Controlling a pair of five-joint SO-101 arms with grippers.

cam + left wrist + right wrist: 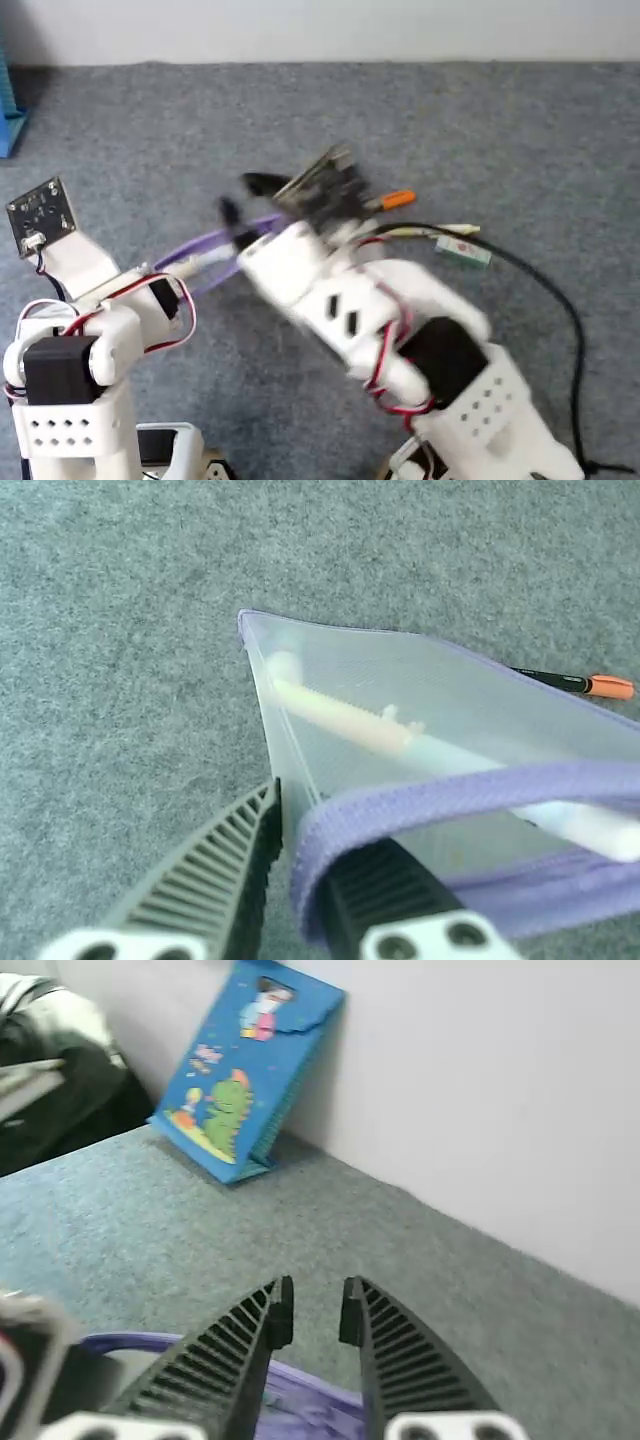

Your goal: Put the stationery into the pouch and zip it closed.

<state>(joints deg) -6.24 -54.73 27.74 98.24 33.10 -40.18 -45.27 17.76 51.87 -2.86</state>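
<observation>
White arms (330, 290), black servos (60, 368), red-white cables (383, 352), ribbed grey fingers (215, 870).

non-task stuff: blue gift bag (245, 1070) stands tilted, top leaning back on the white wall (480, 1090), base on the grey carpet-like table cover (150, 1220). green dinosaur print (228, 1112) on the bag's front, smaller cartoon figure (262, 1008) up by the bag's flap. dark bundle (70, 1090) just beside the bag's lower corner, contact unclear, pale cloth (45, 1005) on top of it; can't tell what it is. grey cover runs on from the bag's base along the foot of the wall. high view: blue object (8, 110) at the left edge by the wall line, too cropped to say whether it's the bag.
</observation>
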